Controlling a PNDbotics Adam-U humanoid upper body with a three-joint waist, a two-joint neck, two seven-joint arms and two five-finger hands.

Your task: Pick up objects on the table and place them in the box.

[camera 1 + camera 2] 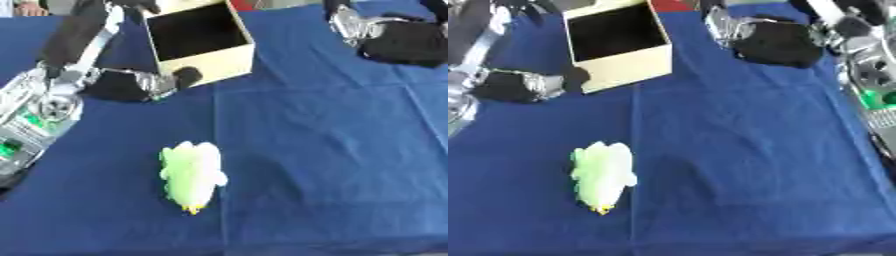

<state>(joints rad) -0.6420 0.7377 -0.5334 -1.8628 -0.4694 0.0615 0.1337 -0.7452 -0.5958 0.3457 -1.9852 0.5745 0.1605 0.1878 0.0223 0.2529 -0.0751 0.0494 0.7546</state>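
While left hand [131,85] hovers near box [203,65] (front wall), toy [192,175] lies apart.

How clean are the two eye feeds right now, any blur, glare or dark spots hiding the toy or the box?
Left eye view: soft all over; the green plush toy looks washed out, its details lost. Right eye view: the box interior is in deep shadow, so its contents cannot be told. Both hands, left hand and right hand, are soft but still readable.

- The tablecloth [332,150] is matt blue cloth, faintly creased.
- The box [203,67] beside the left hand [131,85] looks like plain matt cardboard.
- The toy [192,175] looks soft and fuzzy.
- The left hand shows matt black and shiny silver parts.
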